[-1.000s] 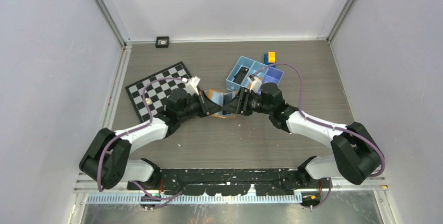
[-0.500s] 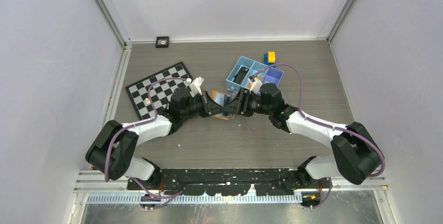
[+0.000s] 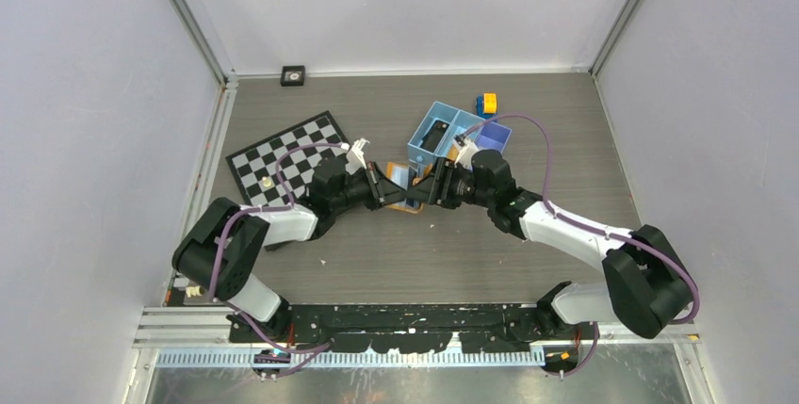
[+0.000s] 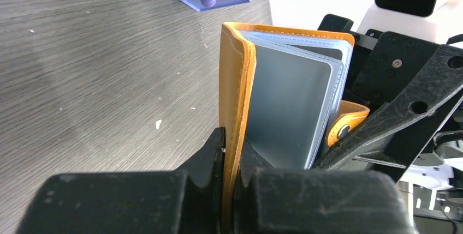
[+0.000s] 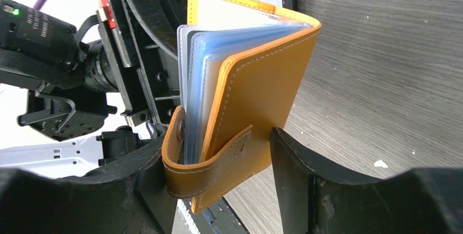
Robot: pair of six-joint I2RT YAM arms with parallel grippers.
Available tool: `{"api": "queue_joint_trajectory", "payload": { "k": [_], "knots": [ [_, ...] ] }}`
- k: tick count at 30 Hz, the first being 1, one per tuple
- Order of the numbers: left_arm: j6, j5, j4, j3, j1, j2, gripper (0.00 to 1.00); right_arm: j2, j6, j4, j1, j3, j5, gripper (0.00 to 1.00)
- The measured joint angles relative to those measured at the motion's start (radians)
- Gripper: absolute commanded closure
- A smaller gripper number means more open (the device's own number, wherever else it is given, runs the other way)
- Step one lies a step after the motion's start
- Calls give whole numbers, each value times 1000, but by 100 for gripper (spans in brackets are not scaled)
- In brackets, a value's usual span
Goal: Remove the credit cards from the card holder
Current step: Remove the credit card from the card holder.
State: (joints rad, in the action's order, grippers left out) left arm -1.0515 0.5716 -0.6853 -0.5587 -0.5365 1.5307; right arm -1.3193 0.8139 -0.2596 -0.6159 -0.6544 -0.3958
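**Item 1. Card holder** [image 3: 403, 178]: orange, open, stood on edge and lifted off the counter [image 3: 377, 253], just beside the near-left corner of the blue tray [image 3: 443, 121]. Greyish clear sleeves fan out between the two covers; the closing tab hangs loose from one cover. No card seen out of the sleeves.

**Item 2. Left claw** [image 3: 384, 189]: left of the tray, closed tight on the bottom edge of the plain cover.

**Item 3. Right claw** [image 3: 422, 189]: near side of the tray, fingers [image 5: 295, 157] apart on either side of the tabbed cover. Whether they press it cannot be told.

**Item 4. Yellow-and-blue block** [image 3: 486, 103]: just beside the tray's far-right corner.

**Item 5. Chessboard** [image 3: 287, 164]: flat on the counter, well left of the tray.
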Motion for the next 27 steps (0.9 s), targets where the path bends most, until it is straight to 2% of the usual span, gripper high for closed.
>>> {"api": "queue_joint_trajectory", "payload": {
  "k": [5,15,21,27],
  "knots": [
    [-97,54,-133,0,19,61,100,31,-2,-1,1,0,23,33],
    [-180,95,-245,0,33,100,100,72,-4,-2,0,3,53,30],
    [-199,122,-276,0,38,100,100,122,-5,-8,-2,29,74,37],
    [-201,130,-284,0,43,100,100,135,-6,-15,-3,45,89,38]
  ]
}}
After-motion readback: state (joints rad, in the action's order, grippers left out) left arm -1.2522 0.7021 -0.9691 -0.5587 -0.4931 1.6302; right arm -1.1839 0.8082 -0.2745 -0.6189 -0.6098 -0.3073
